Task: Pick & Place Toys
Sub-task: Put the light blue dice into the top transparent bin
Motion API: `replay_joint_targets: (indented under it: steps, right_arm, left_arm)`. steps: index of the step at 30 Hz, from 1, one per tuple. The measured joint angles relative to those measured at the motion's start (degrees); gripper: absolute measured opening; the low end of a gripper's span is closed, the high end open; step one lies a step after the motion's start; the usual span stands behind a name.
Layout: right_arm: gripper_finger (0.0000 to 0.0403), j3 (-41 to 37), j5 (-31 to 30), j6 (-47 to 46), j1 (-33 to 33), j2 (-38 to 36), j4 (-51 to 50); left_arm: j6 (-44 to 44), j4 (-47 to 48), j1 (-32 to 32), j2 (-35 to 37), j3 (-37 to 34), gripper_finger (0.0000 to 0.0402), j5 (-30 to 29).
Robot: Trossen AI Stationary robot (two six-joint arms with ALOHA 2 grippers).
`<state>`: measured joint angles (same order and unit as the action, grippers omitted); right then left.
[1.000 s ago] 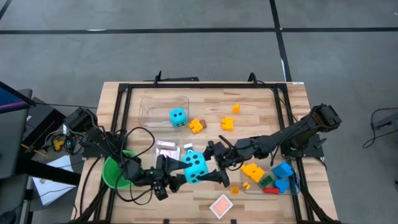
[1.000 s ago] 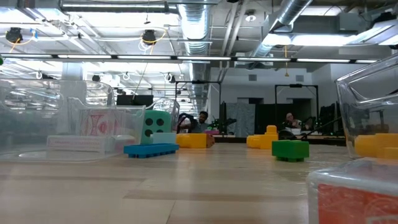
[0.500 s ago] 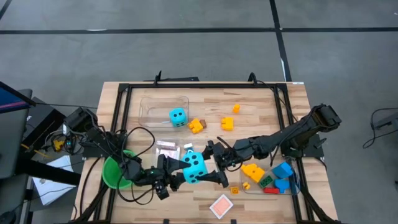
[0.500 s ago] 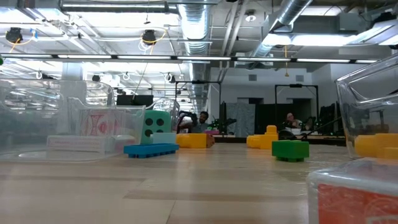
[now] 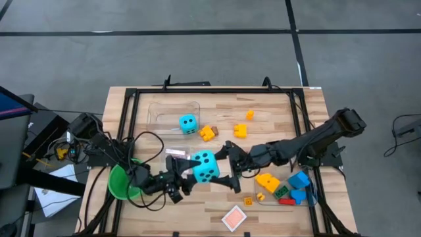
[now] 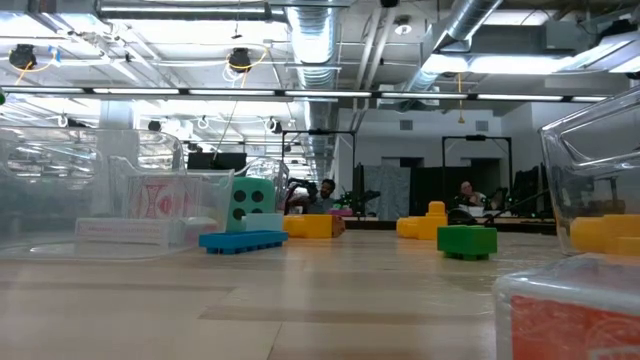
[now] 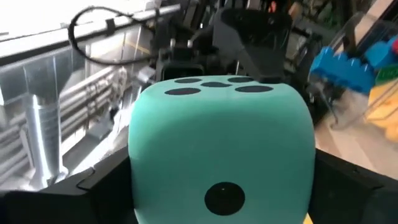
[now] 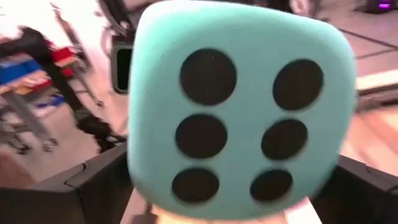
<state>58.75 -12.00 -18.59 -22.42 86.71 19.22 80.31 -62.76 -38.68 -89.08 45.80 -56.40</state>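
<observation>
High view: both claws are meeting at one cyan die (image 5: 204,165) near the middle of the counter (image 5: 276,105). Left claw (image 5: 186,175) is gripping it from the green cup (image 5: 120,182) side; right claw (image 5: 223,166) is open on the opposite side, fingers straddling it. Both wrist views are filling with that die, dark fingers at either flank. Second die (image 5: 187,123) is sitting in the clear bin (image 5: 158,110) beyond the held one. Playing card (image 5: 234,216) is lying near the counter's front edge. Yellow brick (image 5: 266,180) and blue brick (image 5: 298,180) are sitting just past the right claw.
</observation>
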Motion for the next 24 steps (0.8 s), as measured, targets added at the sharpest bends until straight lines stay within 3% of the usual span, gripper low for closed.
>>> replay_joint_targets:
  steps: [4, 8, 12, 20, 24]
  right_arm:
    - [0.0397, -0.42, -5.28, -0.24, -0.18, -1.79, -9.23]
    - [0.0396, -0.41, -9.06, -2.83, -0.48, -2.54, -15.31]
    - [0.0397, -0.38, -16.56, -5.06, -1.13, -4.09, -20.66]
    - [0.0396, -0.31, -22.57, -6.97, -3.89, -8.39, -26.55]
    - [0.0396, -0.31, -25.68, -6.92, -5.75, -9.77, -26.72]
  left_arm:
    - [-0.48, -1.13, -0.24, 0.51, -0.17, 0.0348, -6.68]
    - [-0.01, -1.93, -0.26, 1.41, -0.19, 0.0348, -10.64]
    - [-3.37, -2.04, -0.25, 3.8, -0.33, 0.0348, -13.75]
    - [-15.04, -0.76, 4.14, 10.94, -6.33, 0.0347, -18.51]
    - [-27.37, 5.29, 9.51, 15.23, -10.17, 0.0347, -15.47]
